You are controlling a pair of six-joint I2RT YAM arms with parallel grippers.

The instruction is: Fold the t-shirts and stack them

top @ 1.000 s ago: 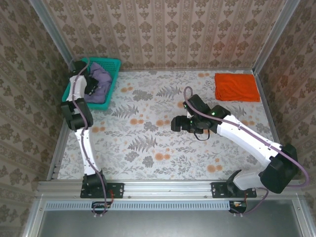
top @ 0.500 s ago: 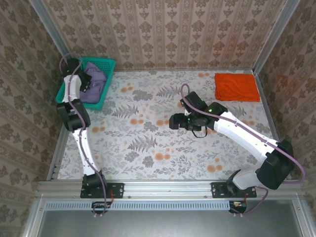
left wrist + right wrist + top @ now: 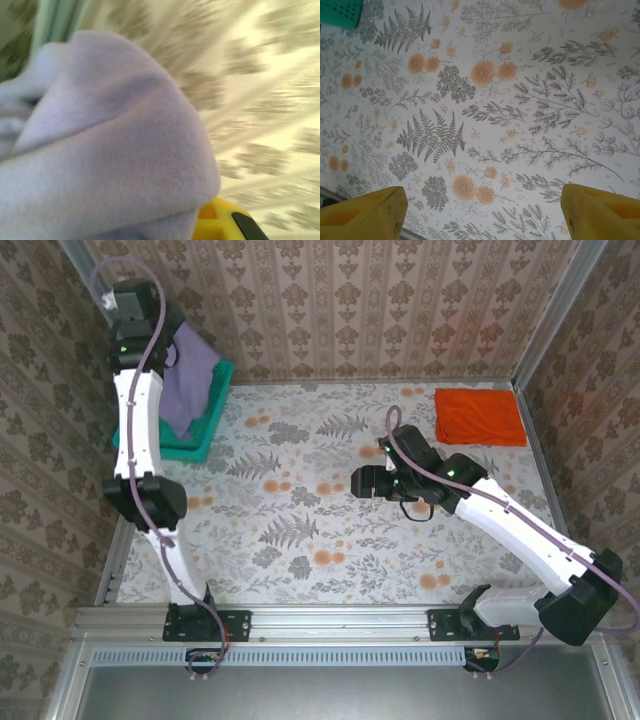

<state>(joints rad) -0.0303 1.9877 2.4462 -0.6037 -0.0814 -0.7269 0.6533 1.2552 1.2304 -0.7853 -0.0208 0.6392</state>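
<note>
My left arm has swung up high, and the lavender t-shirt [image 3: 190,375] has come up with it, out of the teal basket [image 3: 203,438]. It now dangles from the clamped left gripper [image 3: 166,340]. My right gripper [image 3: 360,483] has shifted only slightly over the table.

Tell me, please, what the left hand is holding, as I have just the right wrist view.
Observer: The left hand, high above the teal basket, is shut on the lavender t-shirt, which hangs from it.
Operator: Is the shirt clear of the basket?
Observer: Its lower end hangs in front of the basket's inside; whether they touch, I cannot tell.
Operator: Where is the other shirt?
Observer: The orange t-shirt lies folded at the far right corner of the table.
</note>
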